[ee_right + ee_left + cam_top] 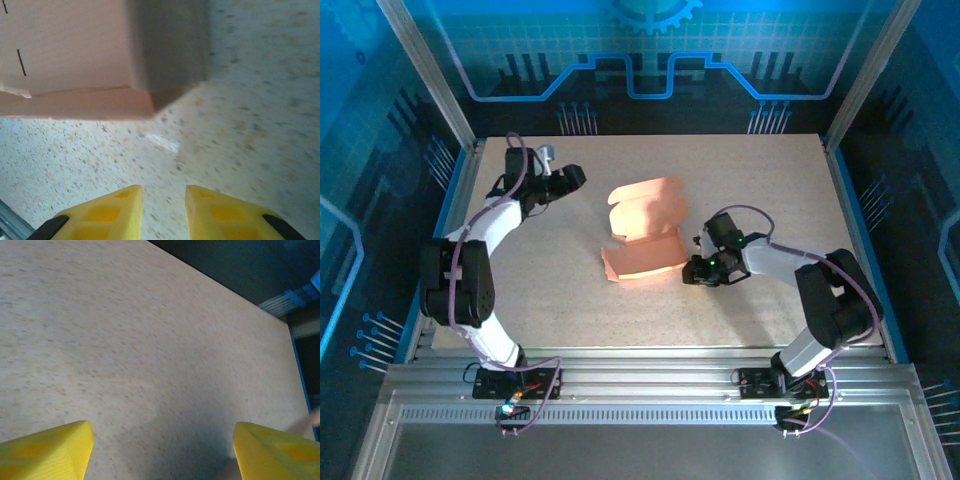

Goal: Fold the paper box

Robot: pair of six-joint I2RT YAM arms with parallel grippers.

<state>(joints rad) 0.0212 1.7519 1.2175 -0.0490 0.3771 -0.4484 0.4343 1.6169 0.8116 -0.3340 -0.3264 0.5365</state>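
The thin salmon-pink cardboard paper box (pixel 642 228) lies near the middle of the speckled beige counter (pixel 775 185). It is only partly formed: a shallow tray section faces the arms, and a panel with rounded flaps rises at its far side. The right fingers (pixel 107 215), yellow and blunt, hover low over the counter just beside the box's near right corner without touching it. They are drawn close together with a narrow gap between them and nothing in it. The right wrist view shows a low front wall, a shaded side panel and two short dark slits in the floor panel, which look like slots for tabs. The left fingers (pixel 47 452) are spread wide and grip nothing. They hang over bare counter well apart from the box, off toward the far left. The step in hand appears to be the right arm coming in to work the right side wall or its flap. To do that well, these fingers probably need to part a little more before reaching the cardboard, so one pad slides under or inside the wall instead of shoving the light box across the counter. A low approach square to the crease should let the panel hinge cleanly. Bringing the left arm in to steady the opposite side would likely keep the box from skating or twisting.
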